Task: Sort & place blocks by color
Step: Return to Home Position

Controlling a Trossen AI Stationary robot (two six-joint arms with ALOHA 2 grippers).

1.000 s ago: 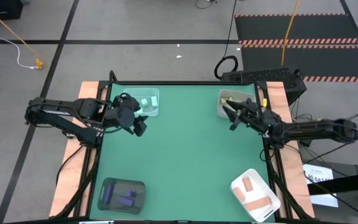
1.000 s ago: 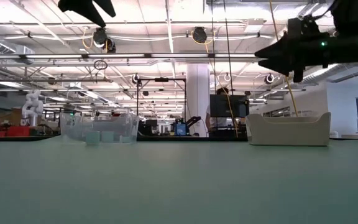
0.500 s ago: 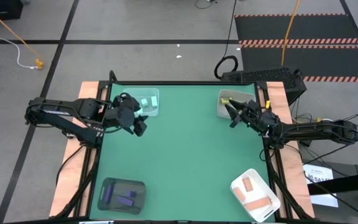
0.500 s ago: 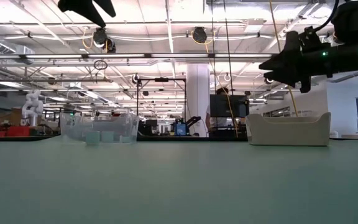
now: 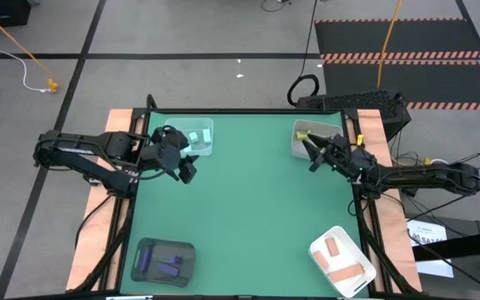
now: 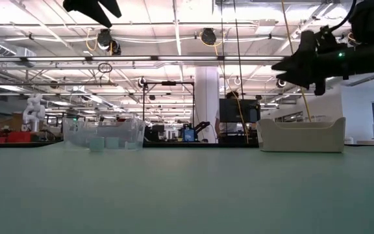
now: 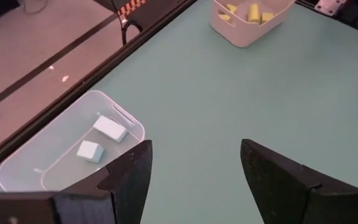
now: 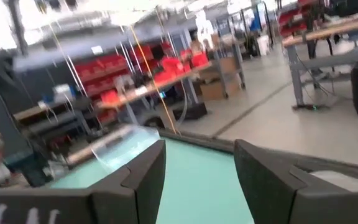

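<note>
All the blocks lie in trays. Three light teal blocks (image 7: 110, 128) rest in the clear tray (image 5: 209, 127) at the far left. Yellow-green blocks (image 7: 253, 12) sit in the white tray (image 5: 295, 143) at the far right. Purple blocks (image 5: 169, 265) are in the dark tray (image 5: 140, 250), near left. Salmon-pink blocks (image 5: 338, 257) are in the white tray (image 5: 322, 239), near right. My left gripper (image 5: 188, 172) hangs open above the table, just on the near side of the clear tray. My right gripper (image 5: 310, 155) is open in the air beside the yellow-green tray's near end.
The green table top (image 5: 248, 208) stretches between the four corner trays. In the low view both arms hang high, the left gripper (image 6: 93, 8) at the top and the right gripper (image 6: 279, 65) above the white tray (image 6: 300, 134). Cables and floor lie beyond the far edge.
My right gripper has drifted a little toward the table's far right, near the yellow-green tray, and has stayed open and empty. No block has moved.
</note>
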